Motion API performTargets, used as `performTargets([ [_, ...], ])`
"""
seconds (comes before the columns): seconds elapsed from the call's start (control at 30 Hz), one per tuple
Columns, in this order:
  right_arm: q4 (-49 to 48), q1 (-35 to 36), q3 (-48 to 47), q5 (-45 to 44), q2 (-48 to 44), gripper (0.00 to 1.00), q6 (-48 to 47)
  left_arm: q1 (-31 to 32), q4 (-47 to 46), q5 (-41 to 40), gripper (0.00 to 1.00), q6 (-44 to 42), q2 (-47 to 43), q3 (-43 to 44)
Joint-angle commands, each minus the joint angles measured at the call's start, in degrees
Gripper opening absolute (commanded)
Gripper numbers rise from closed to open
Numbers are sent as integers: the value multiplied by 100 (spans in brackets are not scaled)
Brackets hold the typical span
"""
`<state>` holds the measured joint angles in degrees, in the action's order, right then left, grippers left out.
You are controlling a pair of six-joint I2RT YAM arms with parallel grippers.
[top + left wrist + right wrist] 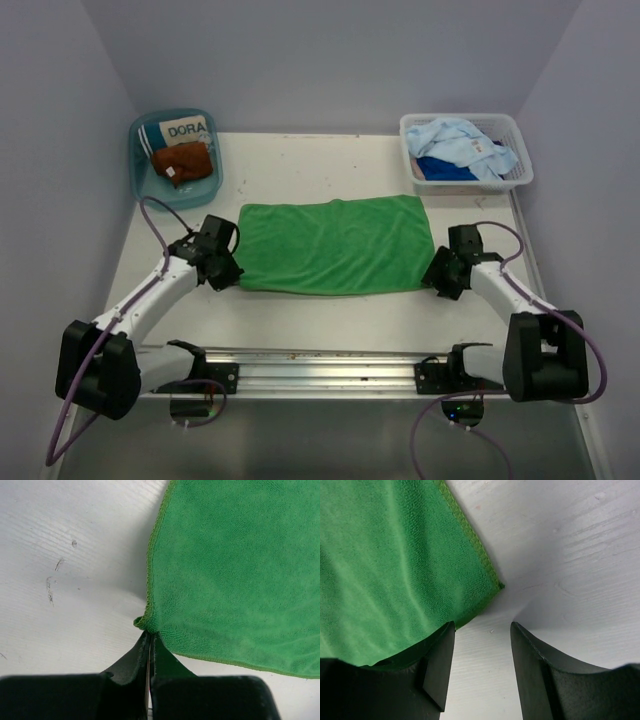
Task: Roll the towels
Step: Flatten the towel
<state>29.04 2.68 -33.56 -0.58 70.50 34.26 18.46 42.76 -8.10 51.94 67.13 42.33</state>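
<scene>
While no roll has been started on the table (320, 315), we're only at the grab stage. Far left, the tub (140, 175) holds a brown towel (182, 162) next to the DORA item (186, 129). It looks bunched, and we can't tell if it's a proper roll.

The L gripper (150, 639) is pinched tight on the near-left corner of the green towel (335, 245). That towel lies flat, spread across mid-table betw. both arms.

The R gripper (482, 630) sits at the near-right corner with its jaws apart. The corner tip is just ahead of the gap, one finger is over the cloth edge, and nothing is gripped.

Far right, the basket (522, 140) holds a light blue towel (455, 140) and a dark blue towel (445, 170), both crumpled, i.e. unrolled.

We judge it early. The R grip, the green roll and the basket towels are all left to do.
</scene>
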Motion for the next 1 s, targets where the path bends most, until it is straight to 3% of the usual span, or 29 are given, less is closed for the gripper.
performTargets([
  [0.0, -442, -39, 43, -57, 174, 52, 81, -97, 74, -87, 0, 62, -25, 223],
  [0.17, -759, -39, -45, -179, 464, 52, 63, -97, -31, 27, 0, 61, 54, 179],
  [0.3, -1083, -39, -142, -250, 605, 30, 89, -97, -75, 98, 0, 27, 89, 302],
  [0.33, -1110, -39, -177, -258, 649, 12, 81, -97, -66, 98, 0, 9, 115, 346],
  [0.4, -1015, -31, -421, -214, 711, 0, -51, -97, -40, 54, 0, -17, 195, 504],
  [0.6, -444, -74, -1466, -609, 9, 0, -209, -106, -40, -51, 0, -289, 546, 1425],
  [0.8, -49, -74, -2941, -680, -449, 0, 54, -176, 162, -288, 0, -684, 950, 3243],
  [0.97, 172, -74, -3850, -611, -773, 0, 63, -237, 136, -236, 0, -1063, 855, 4177],
])
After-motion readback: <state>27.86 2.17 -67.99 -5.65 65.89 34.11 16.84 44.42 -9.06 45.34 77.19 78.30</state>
